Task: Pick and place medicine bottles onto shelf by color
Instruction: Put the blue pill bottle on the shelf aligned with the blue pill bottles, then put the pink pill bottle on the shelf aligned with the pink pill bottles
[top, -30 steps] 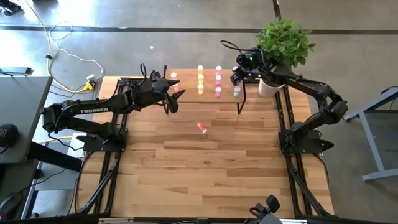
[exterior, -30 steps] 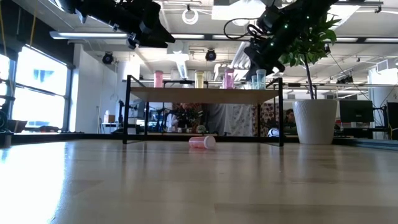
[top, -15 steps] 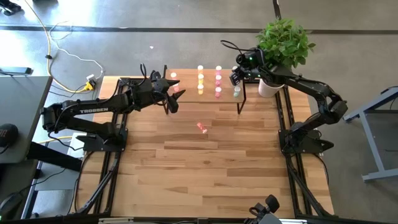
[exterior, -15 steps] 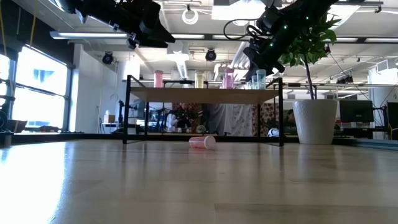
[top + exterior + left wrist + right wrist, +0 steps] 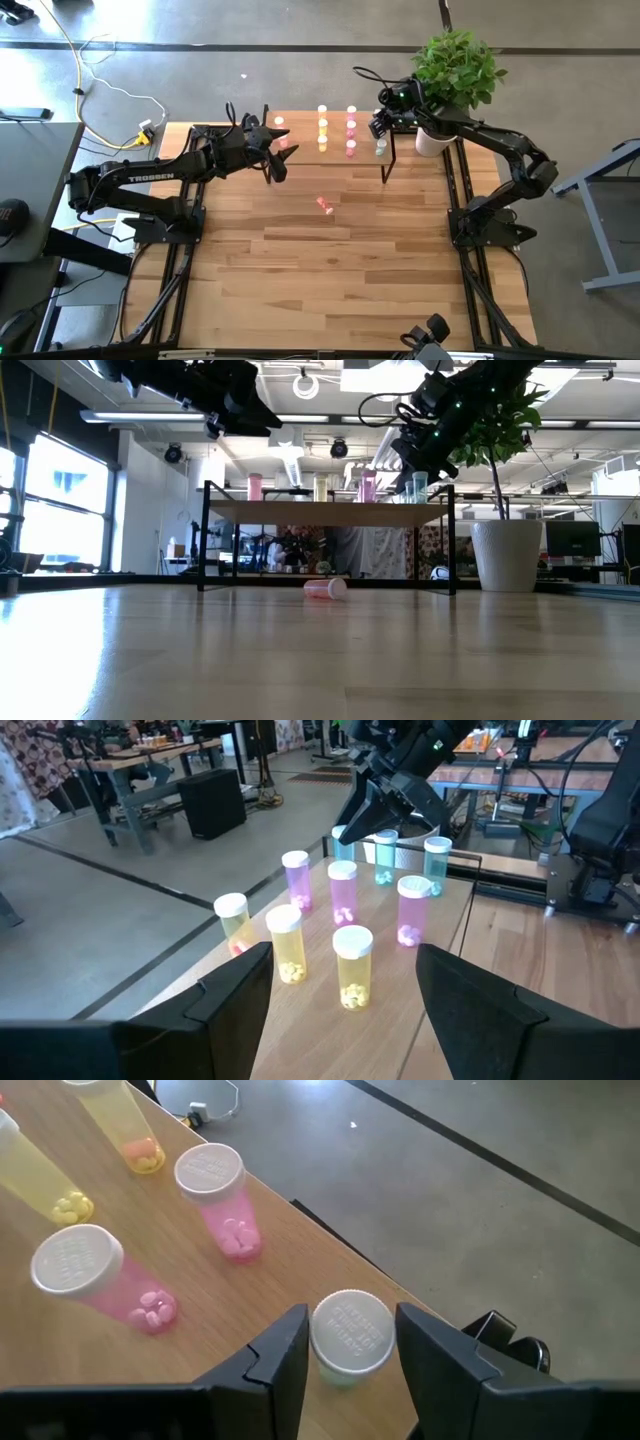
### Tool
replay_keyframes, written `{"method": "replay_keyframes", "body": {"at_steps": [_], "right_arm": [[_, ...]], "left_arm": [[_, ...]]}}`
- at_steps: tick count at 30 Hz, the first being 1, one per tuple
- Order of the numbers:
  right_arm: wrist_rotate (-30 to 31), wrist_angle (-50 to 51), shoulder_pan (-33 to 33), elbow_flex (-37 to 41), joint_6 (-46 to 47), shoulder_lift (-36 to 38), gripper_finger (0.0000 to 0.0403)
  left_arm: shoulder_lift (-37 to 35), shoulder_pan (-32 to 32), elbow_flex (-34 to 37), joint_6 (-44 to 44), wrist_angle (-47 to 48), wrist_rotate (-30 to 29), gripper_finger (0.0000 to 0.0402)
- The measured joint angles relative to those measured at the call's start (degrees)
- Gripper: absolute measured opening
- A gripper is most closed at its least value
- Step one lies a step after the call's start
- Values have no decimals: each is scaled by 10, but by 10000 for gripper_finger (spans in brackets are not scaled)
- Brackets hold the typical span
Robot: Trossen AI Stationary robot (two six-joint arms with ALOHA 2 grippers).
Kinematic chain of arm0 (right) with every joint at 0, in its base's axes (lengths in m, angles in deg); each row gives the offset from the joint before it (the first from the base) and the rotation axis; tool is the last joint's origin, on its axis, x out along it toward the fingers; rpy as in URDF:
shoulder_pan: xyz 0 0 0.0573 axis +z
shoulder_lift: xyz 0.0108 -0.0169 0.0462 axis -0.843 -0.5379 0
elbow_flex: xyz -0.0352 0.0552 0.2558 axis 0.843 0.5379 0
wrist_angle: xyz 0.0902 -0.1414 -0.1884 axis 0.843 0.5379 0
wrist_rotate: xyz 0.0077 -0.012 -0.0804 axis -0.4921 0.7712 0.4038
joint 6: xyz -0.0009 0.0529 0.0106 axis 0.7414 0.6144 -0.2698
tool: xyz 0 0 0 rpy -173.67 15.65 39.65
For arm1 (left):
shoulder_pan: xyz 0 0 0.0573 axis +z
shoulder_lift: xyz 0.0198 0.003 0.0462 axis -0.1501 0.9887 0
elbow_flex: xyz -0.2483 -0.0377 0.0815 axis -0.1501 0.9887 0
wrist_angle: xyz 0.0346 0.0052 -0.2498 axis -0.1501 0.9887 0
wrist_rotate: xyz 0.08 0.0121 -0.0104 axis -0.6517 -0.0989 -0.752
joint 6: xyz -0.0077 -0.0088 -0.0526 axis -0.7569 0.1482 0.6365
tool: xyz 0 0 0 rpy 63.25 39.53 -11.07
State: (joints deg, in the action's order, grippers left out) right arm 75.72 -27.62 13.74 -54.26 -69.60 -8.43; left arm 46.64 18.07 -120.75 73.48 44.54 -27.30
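The left arm reaches across the table's far left part, its left gripper [image 5: 278, 152] held in the air with the dark fingers [image 5: 235, 995] spread wide apart. The right arm stretches from the right side toward the far edge, its right gripper [image 5: 350, 1342] pointing down, fingers parted.

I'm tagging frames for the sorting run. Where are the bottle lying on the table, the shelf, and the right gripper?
fallen pink bottle [image 5: 325, 589], low view, its side.
shelf [image 5: 300, 512], low view, front edge of its top.
right gripper [image 5: 350, 1370], right wrist view, between fingertips.
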Motion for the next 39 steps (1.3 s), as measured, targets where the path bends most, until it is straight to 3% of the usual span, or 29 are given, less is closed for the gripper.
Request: {"method": "replay_keyframes", "body": {"at_steps": [39], "right_arm": [[15,-21,5,0,-8,37,142]], "left_arm": [[0,0,0,0,1,2,239]]}}
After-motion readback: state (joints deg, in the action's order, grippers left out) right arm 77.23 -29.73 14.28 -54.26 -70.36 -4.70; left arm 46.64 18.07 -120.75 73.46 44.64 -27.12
